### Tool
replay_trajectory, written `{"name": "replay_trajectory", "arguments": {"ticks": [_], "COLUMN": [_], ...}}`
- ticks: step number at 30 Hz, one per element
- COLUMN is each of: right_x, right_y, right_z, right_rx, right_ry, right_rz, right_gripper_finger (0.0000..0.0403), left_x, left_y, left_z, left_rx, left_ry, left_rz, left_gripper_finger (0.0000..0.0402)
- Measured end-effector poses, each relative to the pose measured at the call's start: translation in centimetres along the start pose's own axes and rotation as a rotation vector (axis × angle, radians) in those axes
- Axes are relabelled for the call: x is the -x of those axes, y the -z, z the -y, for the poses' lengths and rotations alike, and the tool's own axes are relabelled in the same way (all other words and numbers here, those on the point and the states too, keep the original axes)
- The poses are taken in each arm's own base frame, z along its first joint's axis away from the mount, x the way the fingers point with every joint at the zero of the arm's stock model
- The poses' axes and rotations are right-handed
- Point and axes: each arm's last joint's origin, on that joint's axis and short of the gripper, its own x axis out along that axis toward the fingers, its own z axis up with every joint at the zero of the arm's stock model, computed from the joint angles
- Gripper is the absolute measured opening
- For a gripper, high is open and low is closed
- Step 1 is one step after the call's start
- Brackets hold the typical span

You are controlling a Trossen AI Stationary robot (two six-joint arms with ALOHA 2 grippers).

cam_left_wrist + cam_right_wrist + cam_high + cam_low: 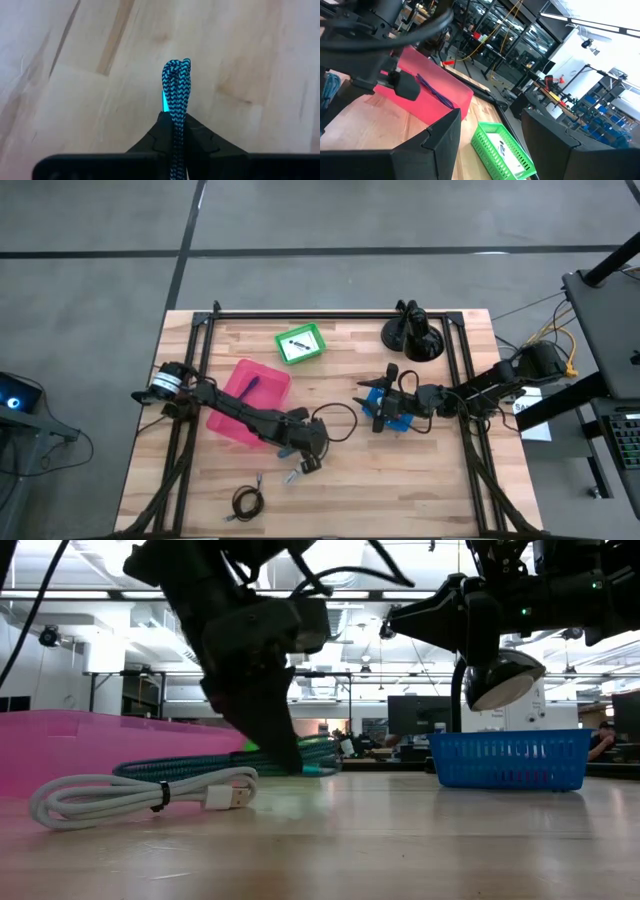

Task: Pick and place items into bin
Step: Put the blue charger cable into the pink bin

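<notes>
My left gripper (306,456) (175,122) is down at the table's near middle, shut on a teal-and-black braided cable (176,85) (215,768). A white coiled cable (140,795) lies flat on the table beside it. The black coiled cable (247,500) lies near the near edge. The purple cable (250,387) (436,92) lies in the pink bin (240,412). My right gripper (386,406) (492,132) hangs open over the blue basket (398,418) (510,760) and touches nothing. My left gripper pinches the braided cable between its two fingers, coming from above and pointing down. A folded bunch of several strands (176,107) runs between the fingers, and its looped end (177,67) sticks out past the fingertips. The rest of the cable (180,770) hangs just above the table.
A green basket (300,343) (502,147) with a white item stands toward the far edge. A black domed stand (412,338) sits at the far right. Small pieces (260,478) lie near the left gripper. The pink bin (70,750) is just left of the cables.
</notes>
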Motion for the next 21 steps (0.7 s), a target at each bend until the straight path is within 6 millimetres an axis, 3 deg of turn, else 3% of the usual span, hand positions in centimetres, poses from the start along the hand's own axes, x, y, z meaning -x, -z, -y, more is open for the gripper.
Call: {"name": "replay_trajectory", "arguments": {"ticks": [10,21], "right_x": [0.0,0.0], "right_y": [0.0,0.0], "right_z": [0.0,0.0], "right_rx": [0.0,0.0], "right_ry": [0.0,0.0], "right_rz": [0.0,0.0], "right_gripper_finger": [0.0196,0.0196], "left_x": [0.9,5.7], "left_y": [-1.1,-2.9], "left_z": [0.1,-0.3], "left_rx": [-0.012,0.028], "left_ry": [-0.019,-0.066], "left_rz": [0.062,0.248], "left_gripper_finger": [0.0012,0.0012]}}
